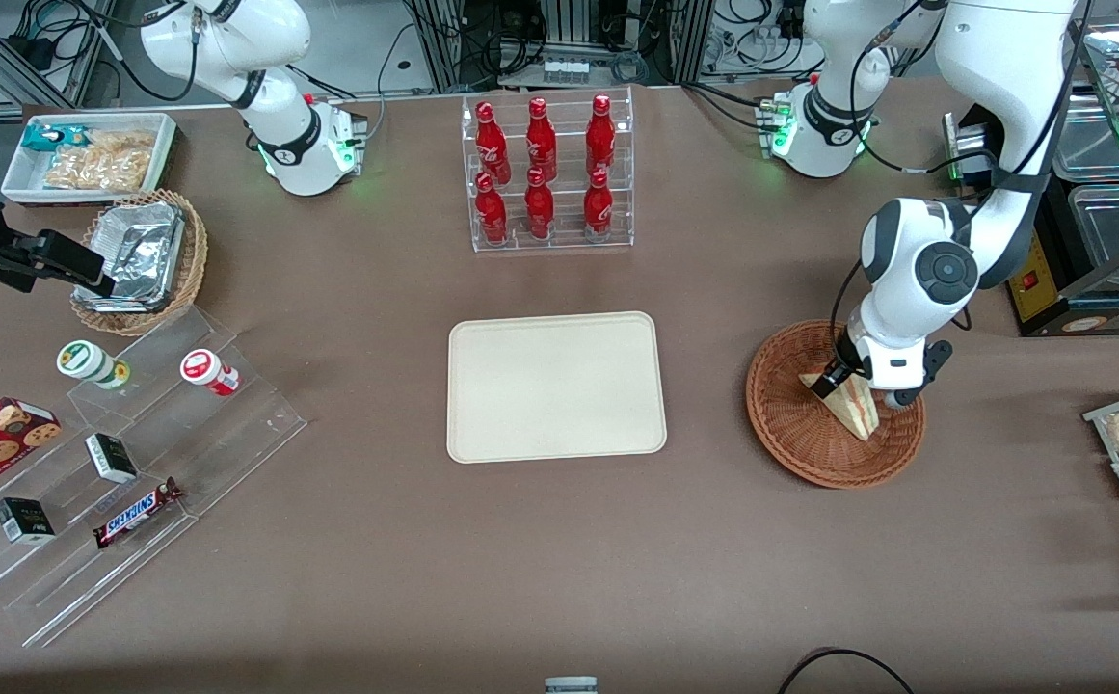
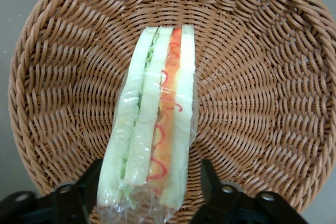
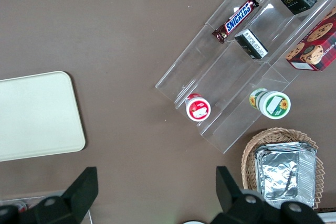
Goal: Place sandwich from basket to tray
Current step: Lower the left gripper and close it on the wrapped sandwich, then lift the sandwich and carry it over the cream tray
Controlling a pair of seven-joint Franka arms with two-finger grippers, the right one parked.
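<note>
Two open jaws (image 2: 144, 195) astride sandwich (image 2: 155, 124) in basket (image 2: 262, 103); tray (image 1: 556, 386) nearby w/ bottle rack (image 1: 547, 173).

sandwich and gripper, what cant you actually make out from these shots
- Sandwich, front view: the end farther from the camera is covered by the gripper.
- Sandwich, left wrist view: one end cut off by the picture edge.
- Whether the fingers touch it: unclear; they flank it, open, in the basket.
</note>
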